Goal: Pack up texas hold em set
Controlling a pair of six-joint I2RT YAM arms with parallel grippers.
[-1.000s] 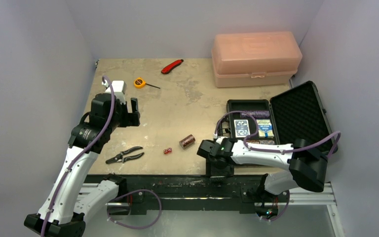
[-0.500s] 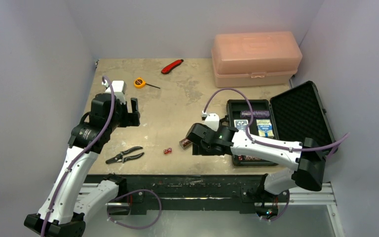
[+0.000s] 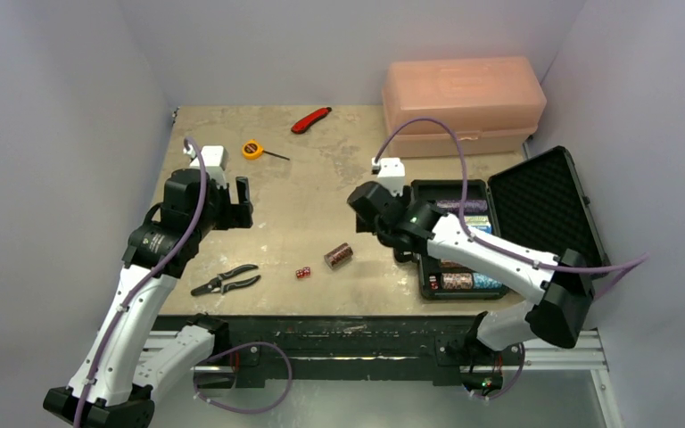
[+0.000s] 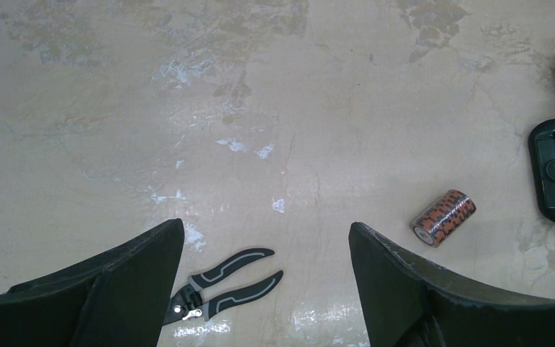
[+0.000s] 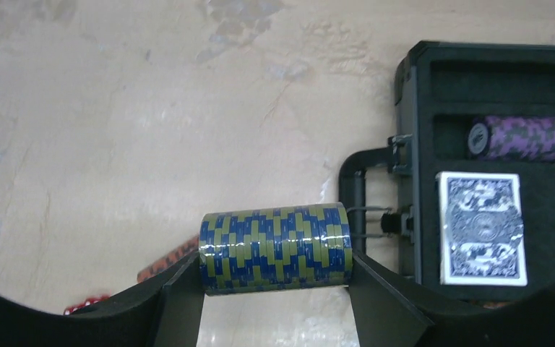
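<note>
The black case [image 3: 542,207] lies open at the right, its foam tray [image 5: 491,72] holding a purple chip roll [image 5: 531,137], a blue card deck [image 5: 483,228] and more rolls. My right gripper [image 5: 274,282] is shut on a blue-and-yellow chip roll [image 5: 274,247] and holds it above the table just left of the case handle; from above, the gripper [image 3: 363,203] hides the roll. An orange-and-black chip roll [image 3: 338,256] and small red dice [image 3: 302,273] lie on the table. My left gripper [image 4: 266,228] is open and empty, raised at the left [image 3: 236,203].
Black pliers [image 3: 225,280] lie near the front left, under my left gripper [image 4: 224,282]. A translucent pink box [image 3: 462,105] stands at the back right. A red utility knife [image 3: 310,119] and a yellow tape measure [image 3: 251,149] lie at the back.
My right arm has swung from the table's front edge past the orange roll to the far side, beside the case's left end. The left arm has not moved.
</note>
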